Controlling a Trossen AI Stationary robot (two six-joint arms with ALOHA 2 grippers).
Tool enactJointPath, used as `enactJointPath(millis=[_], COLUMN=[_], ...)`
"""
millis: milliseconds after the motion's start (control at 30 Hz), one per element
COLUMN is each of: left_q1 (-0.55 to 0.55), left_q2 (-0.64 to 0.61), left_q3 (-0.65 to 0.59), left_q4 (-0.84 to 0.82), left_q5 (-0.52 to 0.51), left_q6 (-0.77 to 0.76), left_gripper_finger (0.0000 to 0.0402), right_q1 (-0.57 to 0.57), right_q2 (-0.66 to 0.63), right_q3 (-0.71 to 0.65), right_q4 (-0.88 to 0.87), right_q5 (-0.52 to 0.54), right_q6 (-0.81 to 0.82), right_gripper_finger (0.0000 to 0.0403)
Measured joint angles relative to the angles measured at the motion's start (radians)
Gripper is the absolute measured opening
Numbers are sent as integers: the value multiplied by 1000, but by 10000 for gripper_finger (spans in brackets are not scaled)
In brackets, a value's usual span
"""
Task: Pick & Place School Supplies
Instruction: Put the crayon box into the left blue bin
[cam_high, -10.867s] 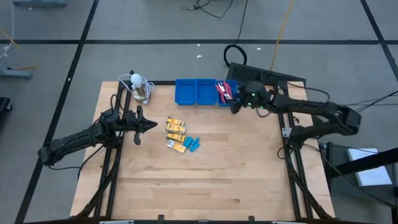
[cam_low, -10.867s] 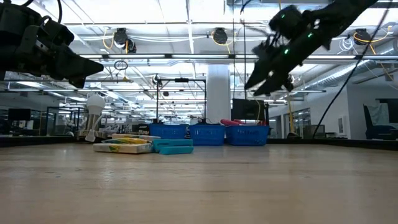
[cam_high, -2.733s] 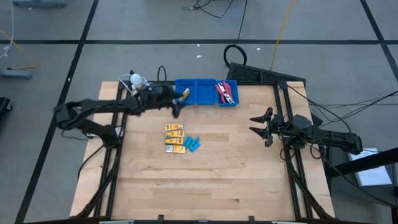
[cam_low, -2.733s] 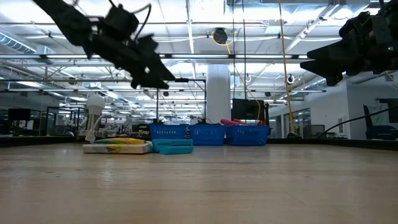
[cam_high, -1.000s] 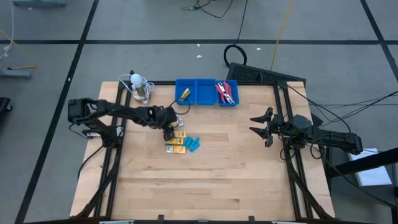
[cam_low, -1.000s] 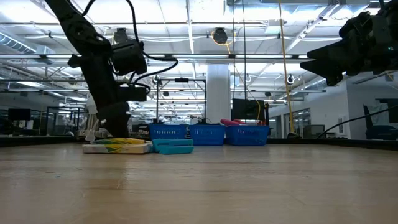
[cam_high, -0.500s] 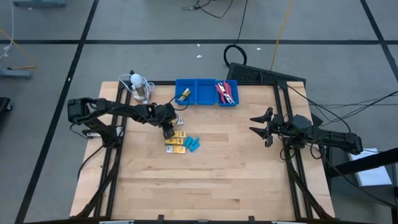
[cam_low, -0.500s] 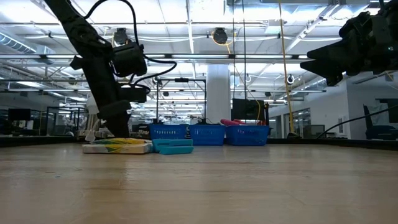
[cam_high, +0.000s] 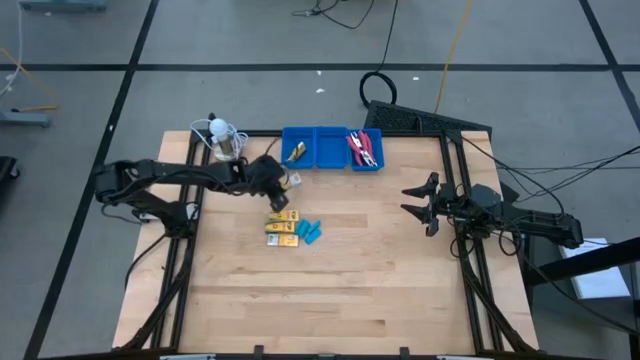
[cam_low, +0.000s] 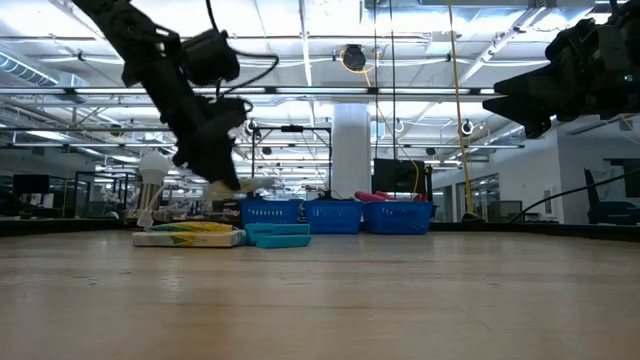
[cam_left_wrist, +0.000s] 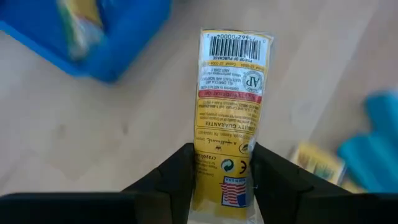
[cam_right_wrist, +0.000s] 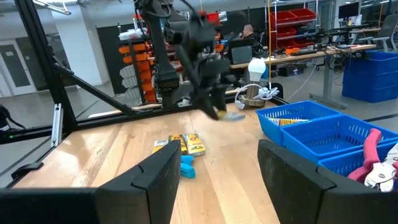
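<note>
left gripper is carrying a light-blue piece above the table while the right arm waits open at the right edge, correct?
Not quite: the left gripper is shut on a yellow packet, as the left wrist view shows. The light-blue pieces lie on the table. The right gripper does wait open at the right edge.

arms (cam_high: 180, 175): dark, slender, jointed | cables: black, seemingly looped | fingers (cam_right_wrist: 155, 180): dark

A yellow packet (cam_left_wrist: 227, 118) has been lifted off the pile at centre frame by the left gripper (cam_high: 281, 199) and raised toward the blue tray (cam_high: 322, 160) at upper centre.
</note>
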Motion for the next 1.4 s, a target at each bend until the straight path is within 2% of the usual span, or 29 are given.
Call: enactJointPath(millis=[133, 233, 400, 500, 700, 833, 967, 1133, 1267, 1400], left_q1=[31, 83, 173, 211, 252, 259, 261, 262, 262, 262], left_q2=[-20, -8, 59, 131, 296, 361, 379, 380, 380, 380], left_q3=[72, 167, 346, 396, 407, 407, 407, 407, 407, 407], left_q4=[9, -36, -132, -128, -84, -55, -40, -32, -33, -33], left_q5=[-53, -53, -59, -68, -52, -42, -46, -113, -115, -115], left_q6=[-87, -83, -67, -78, -140, -161, -162, -151, -153, -153], left_gripper_finger=[147, 147, 147, 147, 147, 147, 147, 148, 149, 173], right_q1=[0, 0, 0, 0, 0, 0, 0, 0, 0, 0], right_q2=[0, 0, 0, 0, 0, 0, 0, 0, 0, 0], right_q3=[0, 0, 0, 0, 0, 0, 0, 0, 0, 0], right_q4=[0, 0, -1, 0, 0, 0, 0, 0, 0, 0], right_q5=[0, 0, 0, 0, 0, 0, 0, 0, 0, 0], right_q6=[0, 0, 0, 0, 0, 0, 0, 0, 0, 0], right_gripper_finger=[204, 204, 207, 206, 205, 207, 205, 205, 207, 204])
